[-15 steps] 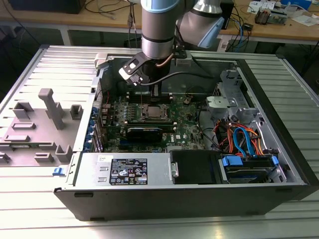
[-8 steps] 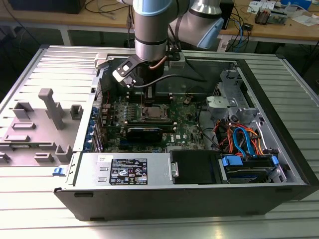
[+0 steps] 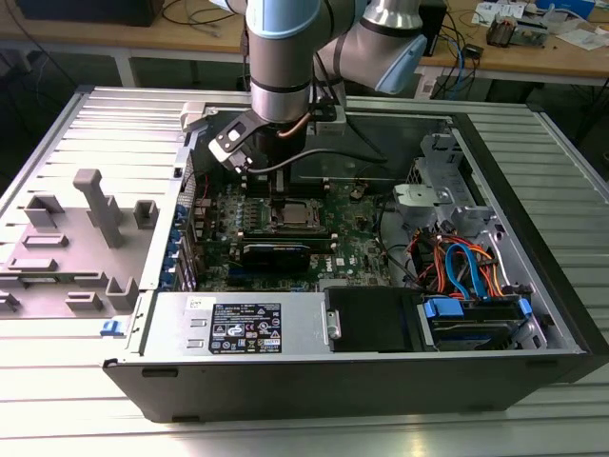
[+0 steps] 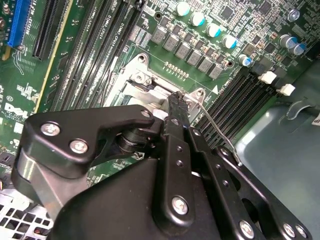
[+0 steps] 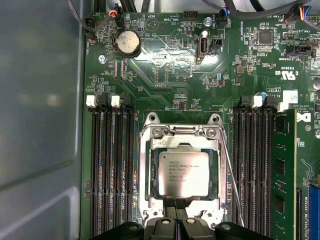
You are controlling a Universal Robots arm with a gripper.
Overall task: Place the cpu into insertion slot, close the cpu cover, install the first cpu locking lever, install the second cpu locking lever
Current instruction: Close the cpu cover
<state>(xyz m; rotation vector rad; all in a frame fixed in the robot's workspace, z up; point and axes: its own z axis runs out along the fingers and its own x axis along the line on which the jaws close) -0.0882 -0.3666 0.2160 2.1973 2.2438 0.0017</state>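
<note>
The cpu (image 5: pixel 183 172), a silver-grey square chip, lies flat in the insertion slot (image 5: pixel 182 131) on the green motherboard. The cpu cover (image 5: pixel 151 172) is down over it, framing the chip through its window. A thin wire locking lever (image 5: pixel 232 187) slants free along one side of the socket and shows as a lever (image 4: pixel 220 137) in the second wrist view too. My gripper (image 5: pixel 176 224) is shut, its tips at the socket's edge just beside the chip. In the exterior view the gripper (image 3: pixel 282 195) reaches straight down into the open case onto the cpu (image 3: pixel 297 217).
Long black memory slots (image 5: pixel 112 165) flank the socket, with a fitted module (image 5: pixel 282 165) on one side. A black graphics card (image 3: pixel 276 252), power supply (image 3: pixel 247 328) and cabled drive cage (image 3: pixel 466 276) fill the case. A grey fixture (image 3: pixel 95 219) stands at the exterior view's left.
</note>
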